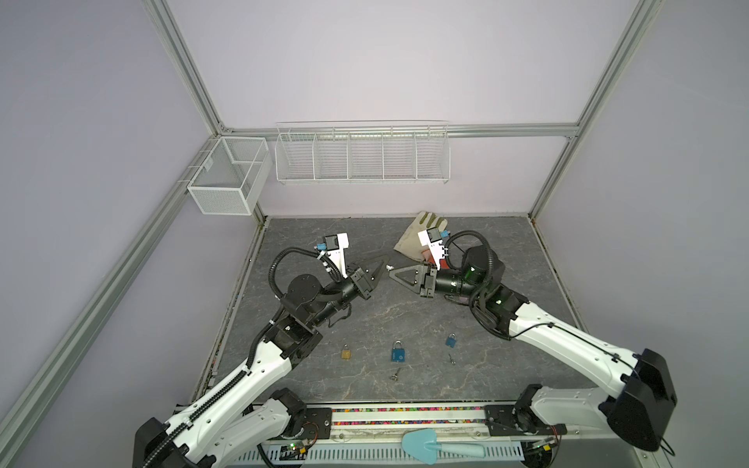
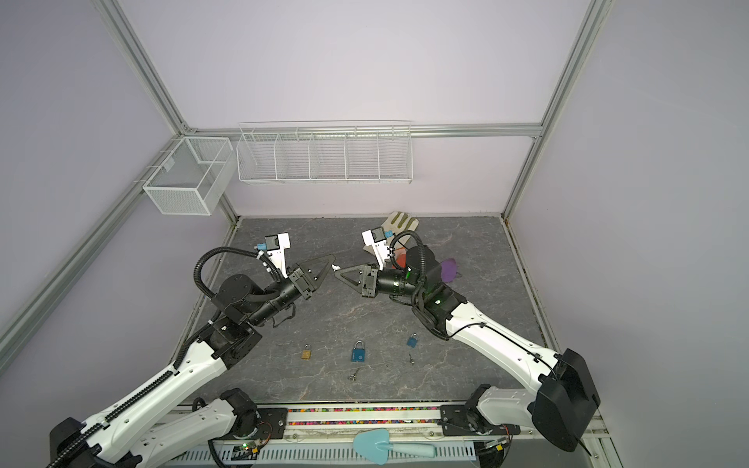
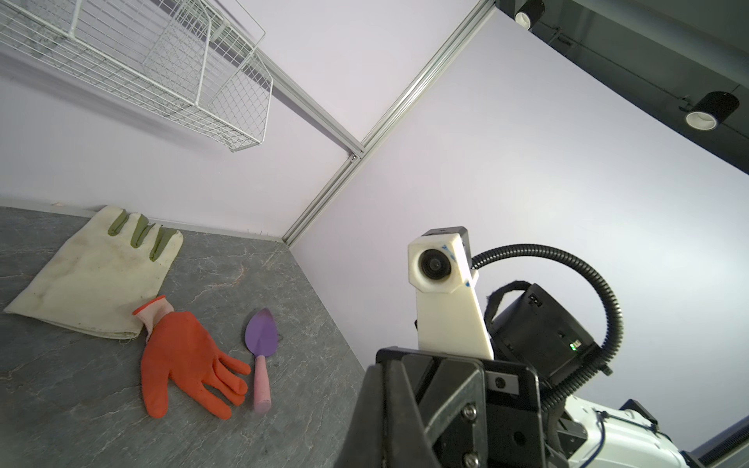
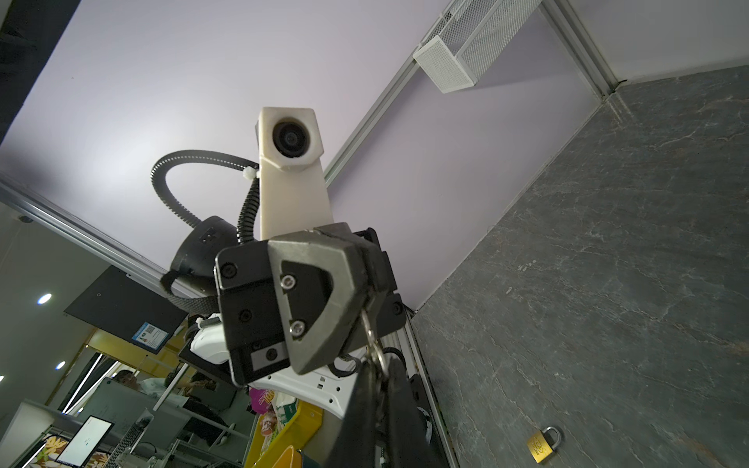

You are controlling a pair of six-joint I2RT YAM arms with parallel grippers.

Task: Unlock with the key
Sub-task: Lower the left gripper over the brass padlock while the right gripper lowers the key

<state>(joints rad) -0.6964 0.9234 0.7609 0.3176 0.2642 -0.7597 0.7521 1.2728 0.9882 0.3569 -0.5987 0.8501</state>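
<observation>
Because the key (image 4: 367, 324) sits between both tools at once, you are looking at a hand-over in mid-air. In the right wrist view the right gripper (image 4: 375, 366) has its fingers pressed together on the ring end of the key. The blade runs up into the left gripper (image 4: 360, 312), whose jaws stand close about it, though you cannot tell whether they bite on it or merely flank it. My reading is that the key goes across so that the right tool holds it by the bow, leaving the blade free to point at a keyhole. Outward from there, in both top views the two tools meet tip to tip, raised well clear of the table (image 1: 324, 385). Each arm stretches forward from the base rail with its elbow lifted and its forearm turned inward, so the tools face one another. Nearer the base, the brass padlock (image 1: 346, 353), the large blue padlock (image 1: 398, 352) and the small blue padlock (image 1: 450, 340) lie in a row and look shut. A loose key (image 1: 395, 375) lies just in front of the large blue one and a second loose key (image 1: 450, 358) by the small one. None lies by the brass one, so that is probably your target, and no key has yet gone into a lock.
</observation>
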